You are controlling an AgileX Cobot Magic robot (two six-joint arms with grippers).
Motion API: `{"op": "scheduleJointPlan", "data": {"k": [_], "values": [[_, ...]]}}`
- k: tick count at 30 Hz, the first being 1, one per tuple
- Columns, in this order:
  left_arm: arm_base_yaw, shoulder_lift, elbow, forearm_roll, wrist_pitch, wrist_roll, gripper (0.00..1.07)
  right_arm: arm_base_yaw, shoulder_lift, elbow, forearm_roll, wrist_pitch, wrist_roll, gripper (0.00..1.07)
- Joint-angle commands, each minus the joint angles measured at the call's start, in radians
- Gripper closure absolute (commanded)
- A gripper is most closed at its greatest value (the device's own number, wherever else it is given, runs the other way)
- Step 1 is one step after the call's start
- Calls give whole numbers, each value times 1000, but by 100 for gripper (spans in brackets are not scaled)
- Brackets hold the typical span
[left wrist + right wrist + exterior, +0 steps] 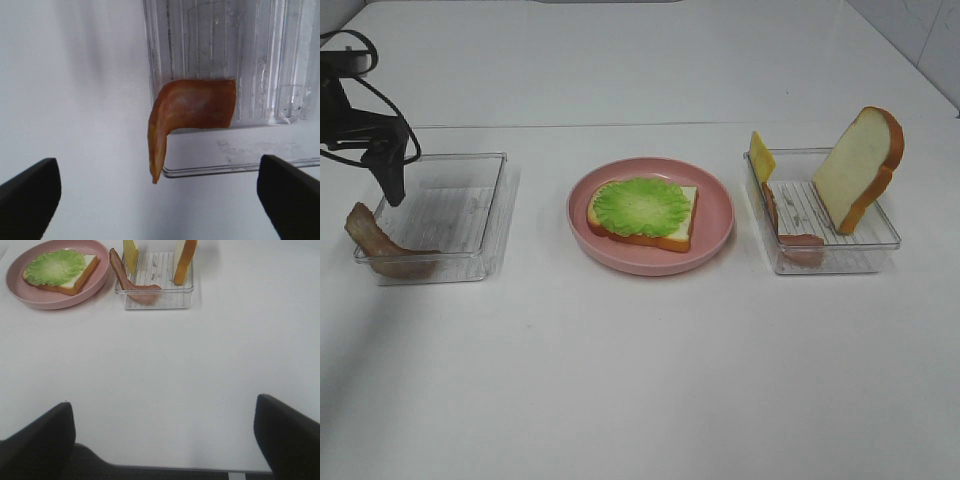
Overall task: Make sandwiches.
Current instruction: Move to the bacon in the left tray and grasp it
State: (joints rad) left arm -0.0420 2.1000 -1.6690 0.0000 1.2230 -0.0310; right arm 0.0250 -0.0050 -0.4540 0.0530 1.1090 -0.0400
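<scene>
On the pink plate (717,232) at the table's middle lies a bread slice (682,212) topped with ruffled green lettuce (642,205). A brown bacon strip (378,243) droops over the near-left corner of the left clear tray (455,210). My left gripper (392,178) hangs open above that tray's left wall. In the left wrist view the bacon (192,107) lies ahead of the wide-apart fingers (27,200). The right tray (865,243) holds an upright bread slice (858,165), a yellow cheese square (761,158) and a bacon strip (788,225). My right gripper (160,440) is open over bare table, well short of its tray (160,270).
The white table's far corners narrow toward a tiled wall at the upper right. A black cable loops from the left arm at the upper left. In the right wrist view the plate (30,299) sits beside the tray, and the table's near edge runs just under the gripper.
</scene>
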Motion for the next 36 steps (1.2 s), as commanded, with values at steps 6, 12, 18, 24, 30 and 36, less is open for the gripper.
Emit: {"op": "scheduleJointPlan", "data": {"k": [6, 12, 18, 24, 30, 36], "values": [[-2, 65, 6, -11, 60, 0, 6, -1, -21, 2, 1, -5, -5, 13], [-2, 67, 6, -11, 56, 0, 14, -1, -21, 2, 1, -5, -5, 13], [-2, 67, 6, -11, 47, -7, 58, -1, -21, 2, 1, -5, -5, 13], [-2, 67, 6, -11, 47, -23, 64, -1, -21, 2, 1, -5, -5, 13], [-2, 67, 6, -6, 47, -31, 64, -1, -21, 2, 1, -5, -5, 13], [-2, 67, 6, -6, 44, -31, 64, -1, -21, 2, 1, -5, -5, 13]]}}
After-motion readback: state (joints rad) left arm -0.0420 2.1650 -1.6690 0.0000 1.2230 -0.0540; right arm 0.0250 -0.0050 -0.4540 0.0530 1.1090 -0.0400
